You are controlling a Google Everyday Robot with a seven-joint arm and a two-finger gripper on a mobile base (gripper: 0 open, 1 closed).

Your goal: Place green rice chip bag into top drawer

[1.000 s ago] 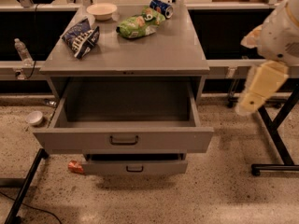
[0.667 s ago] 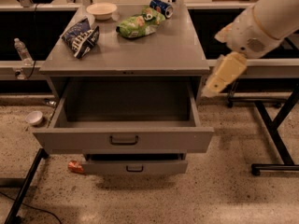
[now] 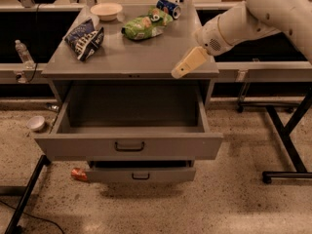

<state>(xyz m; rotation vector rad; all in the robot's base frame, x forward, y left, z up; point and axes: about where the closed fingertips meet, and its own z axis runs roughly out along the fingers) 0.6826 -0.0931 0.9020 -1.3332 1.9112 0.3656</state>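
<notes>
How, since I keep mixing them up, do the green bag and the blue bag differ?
The green bag is light green; the blue bag is dark blue with white. The green bag lies mid-back beside a can; the blue bag lies left, nearer the front. Both rest on the tabletop, apart from the gripper at its front right edge.

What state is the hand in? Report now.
Hand: over cabinet top, front edge, apart from green rice chip bag; open.
</notes>
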